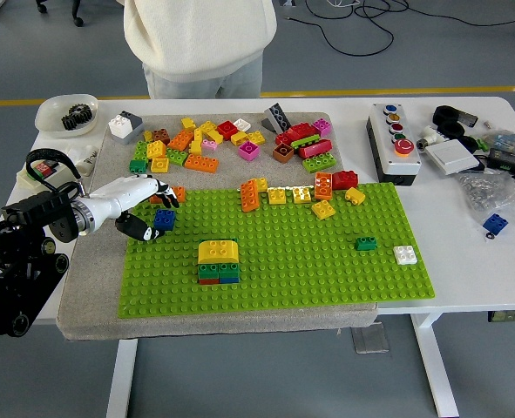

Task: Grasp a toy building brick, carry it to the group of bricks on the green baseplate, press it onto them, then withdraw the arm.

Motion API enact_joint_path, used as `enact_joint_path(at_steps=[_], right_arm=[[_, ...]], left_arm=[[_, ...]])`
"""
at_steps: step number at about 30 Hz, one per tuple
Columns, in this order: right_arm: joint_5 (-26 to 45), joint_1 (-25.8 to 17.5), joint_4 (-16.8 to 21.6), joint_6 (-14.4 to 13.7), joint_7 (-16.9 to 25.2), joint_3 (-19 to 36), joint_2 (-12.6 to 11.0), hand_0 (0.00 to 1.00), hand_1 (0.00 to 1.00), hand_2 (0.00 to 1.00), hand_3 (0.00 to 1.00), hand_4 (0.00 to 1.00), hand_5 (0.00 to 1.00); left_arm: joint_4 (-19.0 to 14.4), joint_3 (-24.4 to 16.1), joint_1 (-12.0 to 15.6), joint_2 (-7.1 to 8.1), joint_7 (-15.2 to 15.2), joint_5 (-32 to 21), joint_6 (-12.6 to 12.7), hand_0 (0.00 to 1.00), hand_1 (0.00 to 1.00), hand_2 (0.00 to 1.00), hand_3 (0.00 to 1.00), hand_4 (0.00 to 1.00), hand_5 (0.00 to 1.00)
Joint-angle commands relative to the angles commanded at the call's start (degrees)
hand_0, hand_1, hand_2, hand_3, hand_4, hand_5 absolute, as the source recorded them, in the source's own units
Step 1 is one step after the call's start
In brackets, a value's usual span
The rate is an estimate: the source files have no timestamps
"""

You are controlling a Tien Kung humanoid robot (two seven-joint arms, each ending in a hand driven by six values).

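Note:
My left hand (155, 212) reaches in from the left over the baseplate's left edge, white with dark fingertips. Its fingers are spread and hold nothing. A blue brick (164, 219) sits on the green baseplate (309, 261) just right of the thumb and below the fingers. I cannot tell whether the thumb touches it. The group of bricks (217, 261), a yellow one on top of green, blue and red ones, stands on the baseplate below and right of the hand. The right arm is out of view.
Loose bricks (213, 139) of many colours lie on the grey mat beyond the baseplate, with a row (301, 192) along its far edge. A green brick (366, 244) and a white brick (404, 254) sit at the right. A person (200, 43) stands at the far side. A button box (394, 139) is at right.

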Motion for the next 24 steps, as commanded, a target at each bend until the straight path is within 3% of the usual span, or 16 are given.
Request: enact_joint_path(at_steps=[2,7,8,24], right_arm=[[0.0,0.0,0.0,0.0,0.0,0.0,0.0,0.747,0.649,0.725,0.633,0.895,0.478],[0.0,0.0,0.0,0.0,0.0,0.1,0.0,0.747,0.649,0.725,0.633,0.895,0.478],[0.0,0.1,0.0,-0.1,0.0,0.1,0.0,0.747,0.648,0.727,0.633,0.895,0.478],[0.0,0.1,0.0,0.0,0.1,0.1,0.0,0.748,0.649,0.727,0.634,0.896,0.477]], left_arm=[[0.2,0.0,0.0,-0.05,-0.1,0.0,0.2,0.998,0.794,0.665,0.629,0.719,0.005],[0.5,0.0,0.0,-0.08,0.0,0.0,0.6,0.998,0.794,0.665,0.629,0.719,0.005],[0.5,0.0,0.0,-0.08,0.0,0.0,0.7,0.998,0.788,0.586,0.577,0.618,0.002],[1.4,0.4,0.3,0.08,-0.4,0.0,-0.1,0.998,0.782,0.574,0.546,0.601,0.002]])
